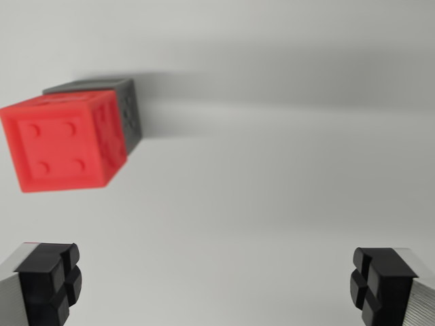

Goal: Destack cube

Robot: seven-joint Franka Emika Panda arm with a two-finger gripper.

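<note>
A red cube (61,142) with four round dimples on its top face sits stacked on a grey cube (126,112), at the wrist view's upper left. The grey one shows only as a strip behind and to the right of the red one. My gripper (214,282) is open, its two black fingertips (51,278) at the bottom corners of the view, with nothing between them. The stack lies ahead of the fingers and off toward the left finger, apart from both.
A plain white surface (272,190) fills the view. A soft shadow stretches rightward from the stack along the upper part.
</note>
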